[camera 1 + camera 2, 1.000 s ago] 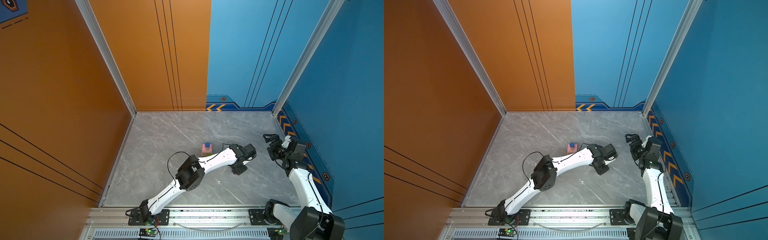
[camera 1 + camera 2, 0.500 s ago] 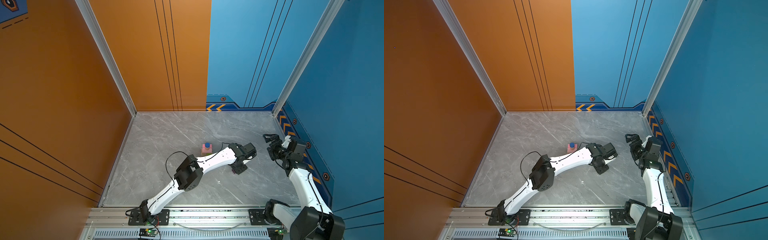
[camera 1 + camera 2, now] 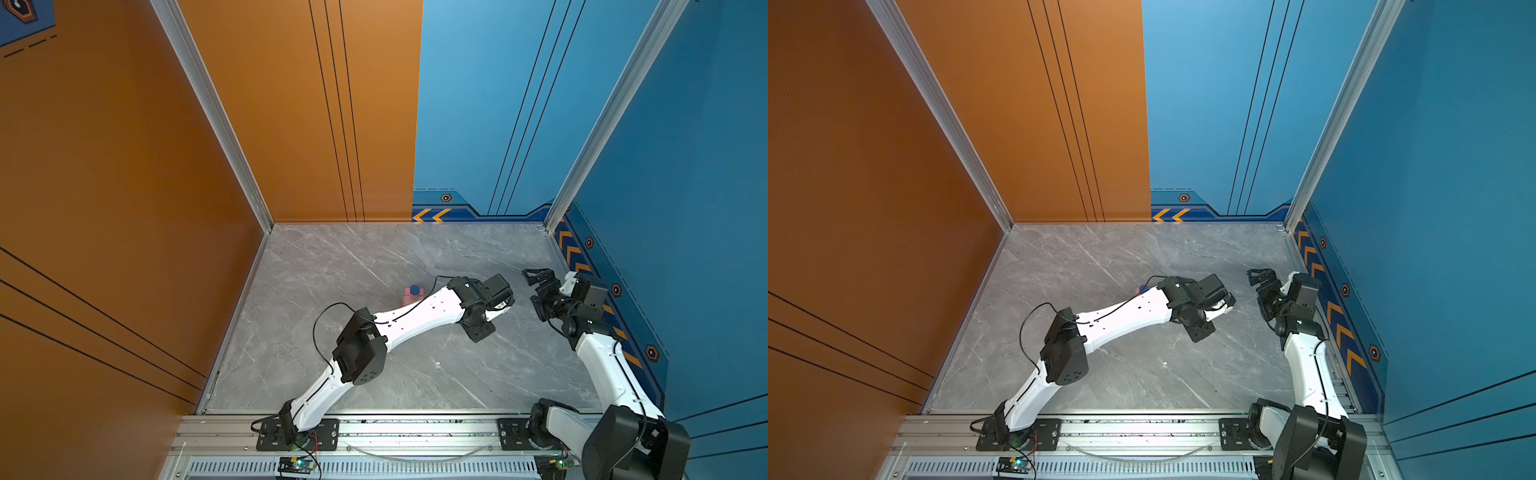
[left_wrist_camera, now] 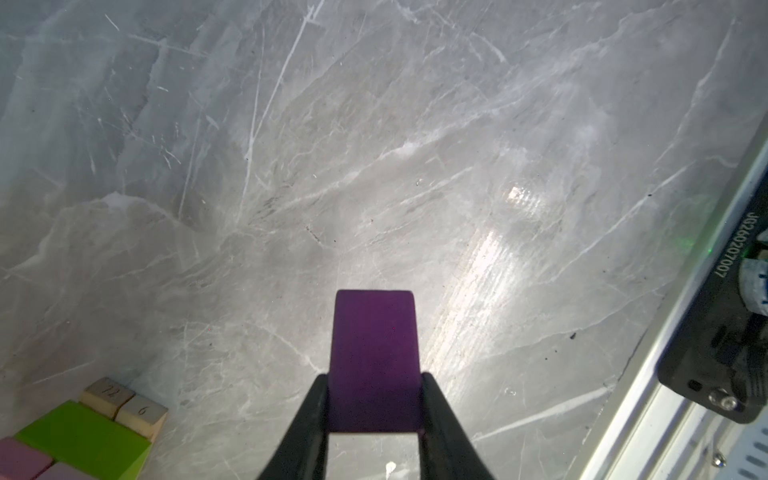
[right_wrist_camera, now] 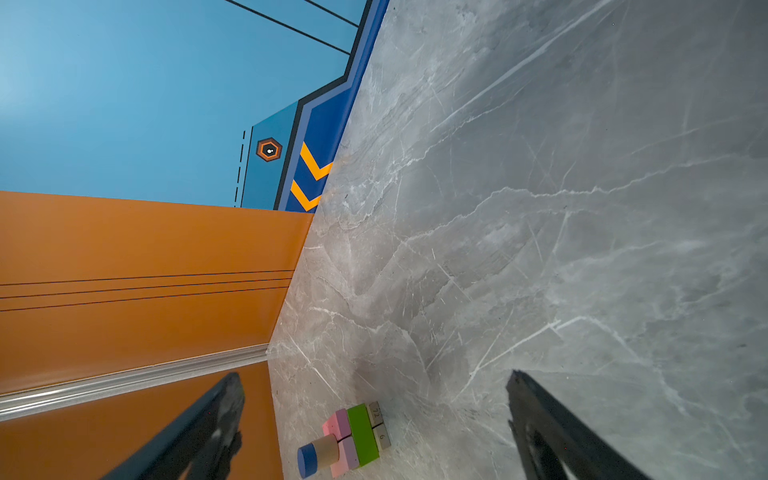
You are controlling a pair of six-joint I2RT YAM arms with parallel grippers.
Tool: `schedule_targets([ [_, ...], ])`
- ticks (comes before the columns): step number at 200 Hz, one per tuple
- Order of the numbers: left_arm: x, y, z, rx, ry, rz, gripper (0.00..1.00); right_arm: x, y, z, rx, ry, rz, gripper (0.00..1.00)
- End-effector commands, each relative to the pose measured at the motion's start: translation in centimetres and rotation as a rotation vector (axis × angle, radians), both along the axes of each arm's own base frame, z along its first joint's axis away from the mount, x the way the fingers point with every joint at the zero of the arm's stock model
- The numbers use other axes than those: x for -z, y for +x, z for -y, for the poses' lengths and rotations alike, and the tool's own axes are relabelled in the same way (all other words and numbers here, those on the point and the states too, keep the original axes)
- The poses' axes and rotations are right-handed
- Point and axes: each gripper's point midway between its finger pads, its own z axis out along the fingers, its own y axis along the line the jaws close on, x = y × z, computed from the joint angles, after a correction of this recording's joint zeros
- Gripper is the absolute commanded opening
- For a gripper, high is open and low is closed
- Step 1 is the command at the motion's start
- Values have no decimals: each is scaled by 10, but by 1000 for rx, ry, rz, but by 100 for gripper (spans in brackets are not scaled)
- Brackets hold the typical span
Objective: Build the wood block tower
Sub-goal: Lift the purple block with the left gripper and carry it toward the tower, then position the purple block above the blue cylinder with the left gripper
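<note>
Only your left arm shifts, elbow creeping lower left. Your left claw pinches the purple peaked block; right claw spread. The wood block tower sits mid-frame in a top view. Risk: land off-centre and you likely tip the blue cylinder.

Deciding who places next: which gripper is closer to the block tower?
Left. The left gripper, holding the purple block, is just right of the wood block tower; the open right gripper is farther right, by the blue wall.
</note>
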Motion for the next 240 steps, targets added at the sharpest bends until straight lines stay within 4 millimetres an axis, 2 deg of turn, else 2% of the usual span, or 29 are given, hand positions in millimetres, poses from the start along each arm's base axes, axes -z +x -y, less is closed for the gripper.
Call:
schedule_targets([
  [1,-19,-7,-17,44,26,7,0,-5,6,-6,-25,9,20,100],
  [45,-33,-11,-30,77,36,28,1,-6,11,-16,-58,4,18,100],
  [125,-56,-1,-70,118,88,100,5,-6,13,-21,-70,4,18,100],
  [190,-67,27,-104,105,117,134,7,-7,17,-29,-90,3,21,100],
  [240,-61,52,-132,81,172,146,8,-5,20,-32,-100,1,15,100],
])
